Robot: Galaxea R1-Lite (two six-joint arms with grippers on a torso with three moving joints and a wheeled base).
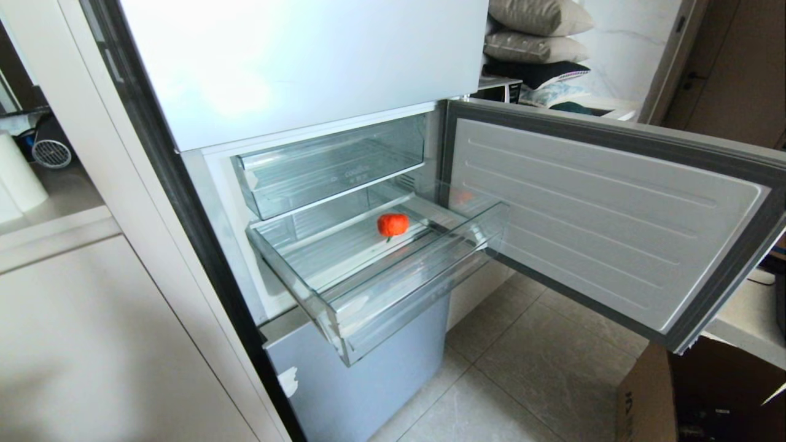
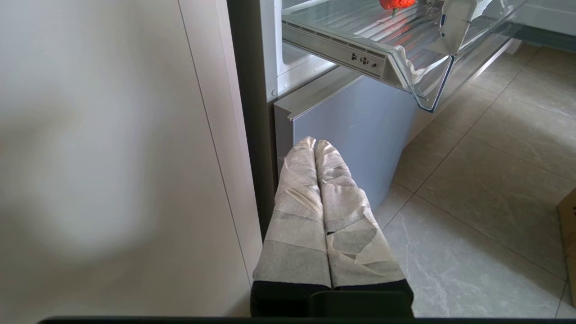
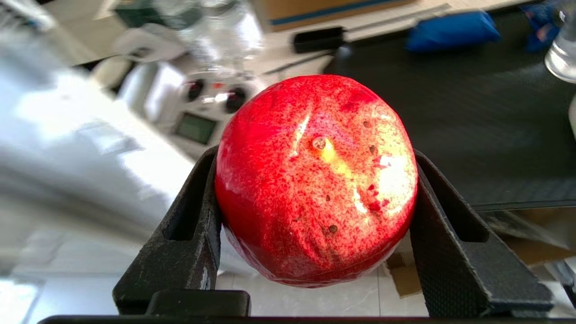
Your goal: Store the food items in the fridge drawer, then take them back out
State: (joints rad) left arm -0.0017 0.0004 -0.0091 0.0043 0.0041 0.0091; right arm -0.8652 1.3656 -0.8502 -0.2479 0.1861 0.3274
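Note:
A small red-orange tomato lies on the ribbed floor of the pulled-out clear fridge drawer. The left wrist view catches the drawer's corner and the tomato at the frame edge. Away from the fridge and outside the head view, my right gripper is shut on a second food item, a large speckled red round fruit pressed between both black fingers. My left gripper hangs parked low beside the fridge's lower panel, its taped fingers pressed together with nothing between them.
The fridge door swings wide open to the right of the drawer. A shallower clear tray sits above it. A cardboard box stands on the tiled floor at the lower right. A pale cabinet flanks the fridge on the left.

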